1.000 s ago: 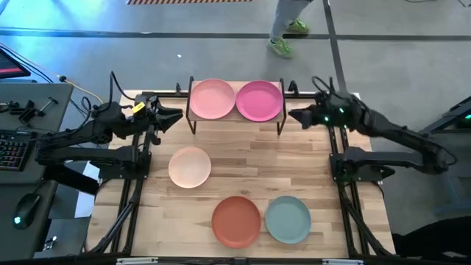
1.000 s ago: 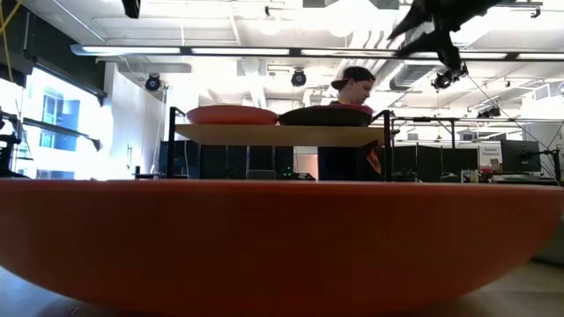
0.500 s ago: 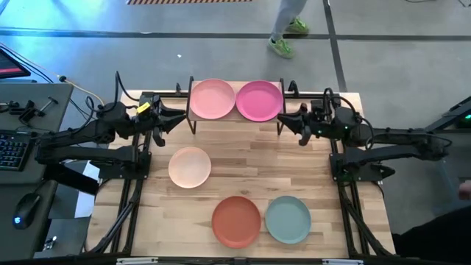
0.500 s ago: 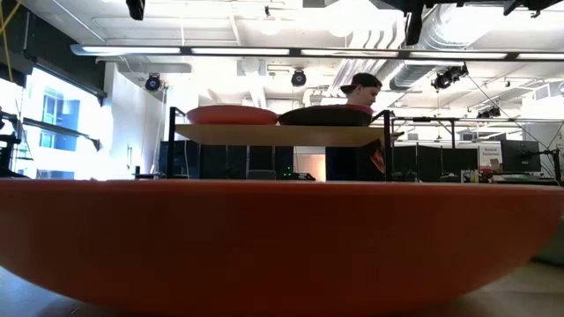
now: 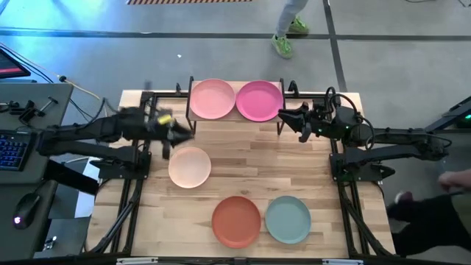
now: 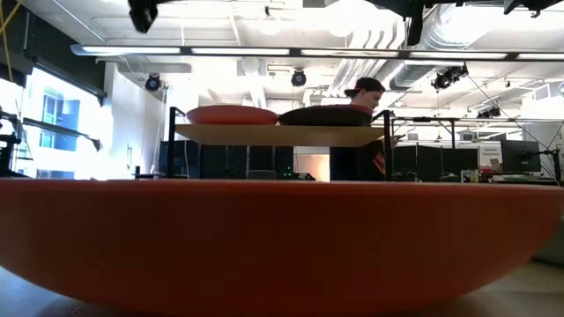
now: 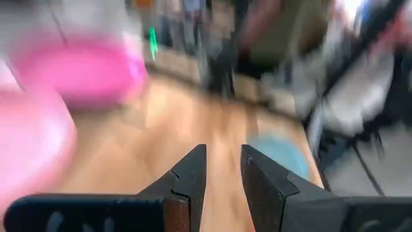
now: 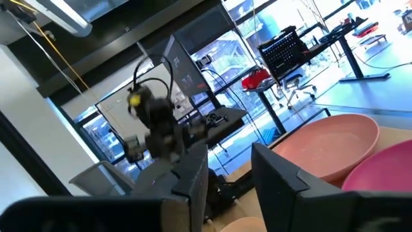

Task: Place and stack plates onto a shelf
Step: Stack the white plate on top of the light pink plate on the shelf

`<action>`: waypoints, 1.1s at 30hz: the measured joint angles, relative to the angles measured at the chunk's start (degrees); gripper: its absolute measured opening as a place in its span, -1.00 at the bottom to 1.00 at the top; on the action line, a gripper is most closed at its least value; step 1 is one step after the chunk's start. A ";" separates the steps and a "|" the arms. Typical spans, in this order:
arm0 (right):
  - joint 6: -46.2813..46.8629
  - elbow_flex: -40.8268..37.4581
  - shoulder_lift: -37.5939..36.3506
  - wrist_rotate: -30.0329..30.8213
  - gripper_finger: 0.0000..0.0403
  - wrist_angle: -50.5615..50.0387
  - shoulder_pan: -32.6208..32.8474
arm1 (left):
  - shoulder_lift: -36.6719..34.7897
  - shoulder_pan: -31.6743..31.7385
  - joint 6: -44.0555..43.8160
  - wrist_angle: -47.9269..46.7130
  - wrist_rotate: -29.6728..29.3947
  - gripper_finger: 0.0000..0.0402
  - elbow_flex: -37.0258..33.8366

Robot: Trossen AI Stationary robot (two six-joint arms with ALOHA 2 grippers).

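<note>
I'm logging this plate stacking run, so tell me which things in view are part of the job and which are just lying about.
Part of the job:
pale pink plate and magenta plate on the shelf
cream plate, orange-red plate, pale teal plate on the tabletop

Lying about:
keyboard
mouse

Both arms are built from dark, matte black links with rounded joint housings, mounted on black tubular frames along the table's left and right edges. The left arm carries a yellow marking near its wrist, and a thin black cable loops behind its rear links. The right arm shows small green indicator lights at its wrist and a looped black cable above it. The left gripper (image 7: 222, 171) has two black, wedge-shaped fingers with flat inner faces. The right gripper (image 8: 230, 171) has matching dark, angular fingers.
</note>
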 joint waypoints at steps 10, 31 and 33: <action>0.36 0.00 0.00 -0.02 -0.48 -1.81 0.00 | 11.08 -23.85 -21.39 -31.77 -7.72 -0.57 1.36; 0.79 0.00 0.00 -0.15 -0.49 -5.55 0.00 | 7.34 -38.22 -93.51 -21.90 -16.09 -0.57 -27.85; 0.80 0.00 0.00 -0.15 -0.49 -5.57 0.00 | 7.32 -38.22 -93.59 -22.28 -16.75 -0.57 -27.93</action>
